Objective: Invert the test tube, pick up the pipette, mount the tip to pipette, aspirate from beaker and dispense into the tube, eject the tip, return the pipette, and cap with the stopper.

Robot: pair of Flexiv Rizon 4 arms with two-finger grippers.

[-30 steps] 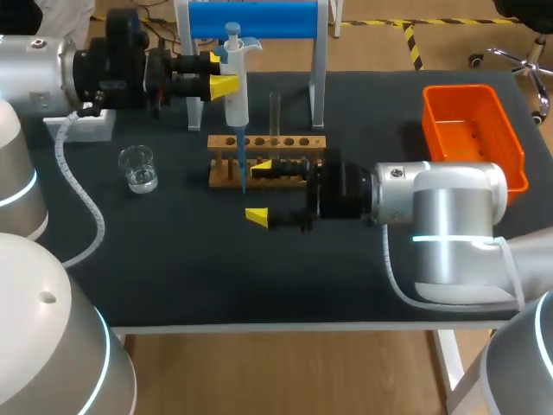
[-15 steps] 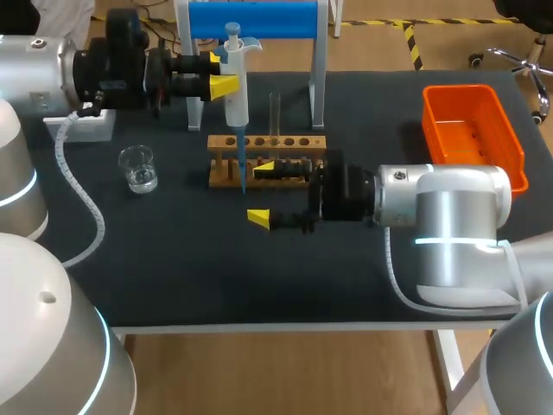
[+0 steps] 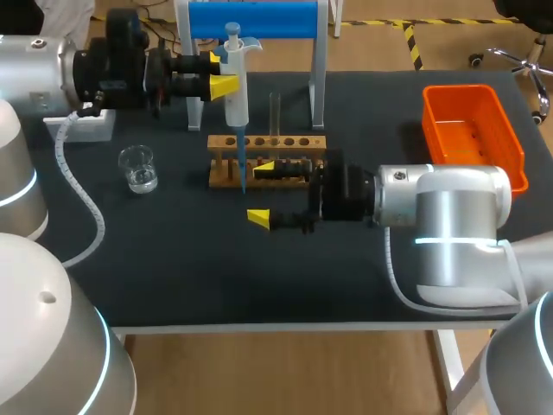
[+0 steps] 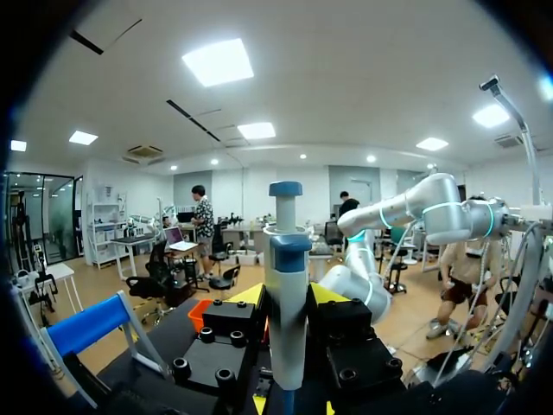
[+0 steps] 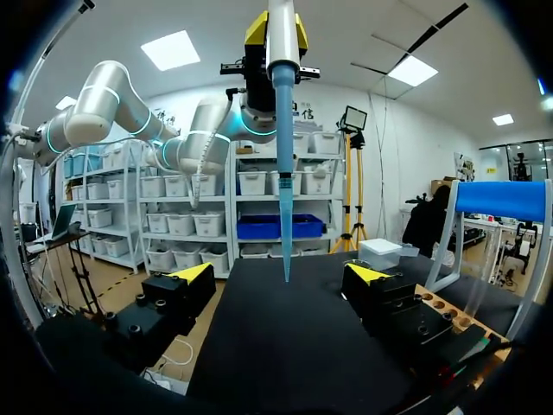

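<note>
My left gripper (image 3: 218,71) is clamped on the body of the pipette (image 3: 235,93), one yellow finger on each side, and holds it upright in front of the blue-topped stand (image 3: 253,19). In the left wrist view the pipette (image 4: 285,285) stands straight up between the fingers, with its plunger on top. A long blue tip (image 3: 242,164) is mounted on its lower end and hangs down past the left end of the wooden rack (image 3: 285,143). I cannot tell whether the tip touches the rack.

My right gripper (image 3: 259,192) lies low over the table (image 3: 173,259), its fingers spread wide with nothing between them. One finger is in the air, higher than the rack, and the other is out over bare tabletop. In the right wrist view the blue tip (image 5: 283,173) hangs ahead of the gripper (image 5: 281,274), with its point above the table surface. The rack (image 5: 436,309) runs along beside one finger.

The test tube (image 3: 275,108) stands upright in a hole of the rack. The glass beaker (image 3: 138,169), holding a little clear liquid, stands well to the left of the rack. An orange bin (image 3: 471,138) sits at the table's far right, and a white box (image 3: 86,126) lies near my left arm.
</note>
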